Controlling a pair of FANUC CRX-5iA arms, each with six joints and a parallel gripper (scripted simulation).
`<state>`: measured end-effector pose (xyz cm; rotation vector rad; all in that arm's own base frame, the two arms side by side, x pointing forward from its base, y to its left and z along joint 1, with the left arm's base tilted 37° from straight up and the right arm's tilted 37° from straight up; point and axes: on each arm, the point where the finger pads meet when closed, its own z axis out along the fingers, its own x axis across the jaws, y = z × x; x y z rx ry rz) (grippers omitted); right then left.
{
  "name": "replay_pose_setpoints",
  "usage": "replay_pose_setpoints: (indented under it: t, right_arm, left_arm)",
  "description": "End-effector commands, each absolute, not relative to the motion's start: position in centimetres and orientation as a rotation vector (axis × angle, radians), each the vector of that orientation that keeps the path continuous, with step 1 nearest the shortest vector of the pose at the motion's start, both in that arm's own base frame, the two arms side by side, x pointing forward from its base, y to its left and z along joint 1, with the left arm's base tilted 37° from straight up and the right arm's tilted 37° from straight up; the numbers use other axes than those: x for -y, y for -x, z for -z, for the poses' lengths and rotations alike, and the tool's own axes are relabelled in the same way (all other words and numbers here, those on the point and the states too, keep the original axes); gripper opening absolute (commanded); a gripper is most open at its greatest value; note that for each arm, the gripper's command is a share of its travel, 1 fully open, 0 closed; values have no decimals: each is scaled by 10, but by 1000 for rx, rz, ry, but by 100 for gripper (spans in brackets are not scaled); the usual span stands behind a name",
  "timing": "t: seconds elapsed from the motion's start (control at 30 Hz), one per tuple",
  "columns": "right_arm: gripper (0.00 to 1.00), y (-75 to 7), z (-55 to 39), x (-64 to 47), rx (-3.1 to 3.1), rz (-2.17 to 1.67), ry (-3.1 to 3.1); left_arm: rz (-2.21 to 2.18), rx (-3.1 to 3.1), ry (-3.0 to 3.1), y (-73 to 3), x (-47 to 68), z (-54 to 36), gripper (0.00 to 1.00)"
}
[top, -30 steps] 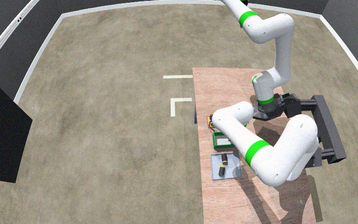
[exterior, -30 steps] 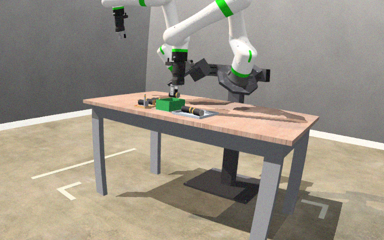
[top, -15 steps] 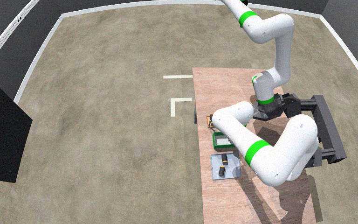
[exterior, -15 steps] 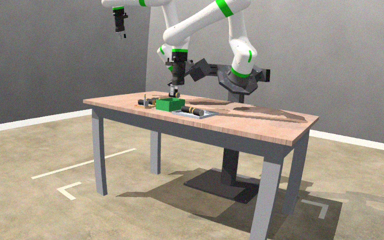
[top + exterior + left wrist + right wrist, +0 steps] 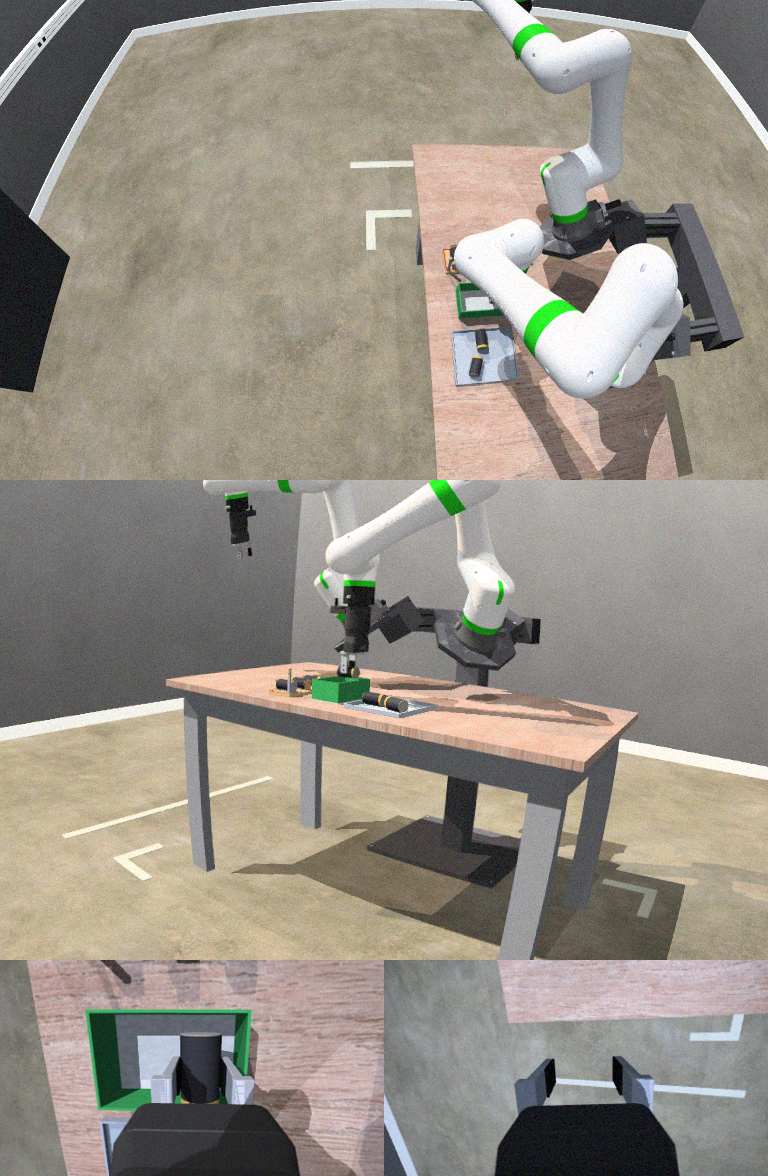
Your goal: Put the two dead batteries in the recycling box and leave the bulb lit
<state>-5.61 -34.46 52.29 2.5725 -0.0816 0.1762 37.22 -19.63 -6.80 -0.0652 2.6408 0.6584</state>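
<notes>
1. Batteries (image 5: pixel 282 684), black with yellow bands, lie by the holder; farther left, the right gripper (image 5: pixel 244 553) (image 5: pixel 583 1069) hangs wide open.
2. Partly open, the left gripper (image 5: pixel 347 663) (image 5: pixel 200 1068) grips one battery (image 5: pixel 343 671) (image 5: pixel 200 1063) over the green box (image 5: pixel 459 302) (image 5: pixel 339 690) (image 5: pixel 169 1011).
3. Two end-to-end in the tray (image 5: pixel 454 362) (image 5: pixel 423 708) (image 5: pixel 105 1140).
</notes>
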Motion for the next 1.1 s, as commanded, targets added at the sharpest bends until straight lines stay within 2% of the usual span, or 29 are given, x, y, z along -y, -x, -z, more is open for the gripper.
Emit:
replay_pose_setpoints:
  t: [0.0,0.27,0.97,1.0,1.07]
  right_arm:
    - [100,57,-524,344,83,-176,-2570]
    - [100,57,-524,344,83,-176,-2570]
    - [100,57,-524,344,83,-176,-2570]
    - [100,57,-524,344,83,-176,-2570]
    - [100,57,-524,344,83,-176,-2570]
  left_arm:
    - [-656,-2641,65,-376,193,76,57]
    - [-656,-2641,65,-390,176,104,57]
    - [-656,-2641,65,-394,171,114,57]
    - [-656,-2641,65,-394,171,114,90]
    - [-656,-2641,65,-394,171,114,90]
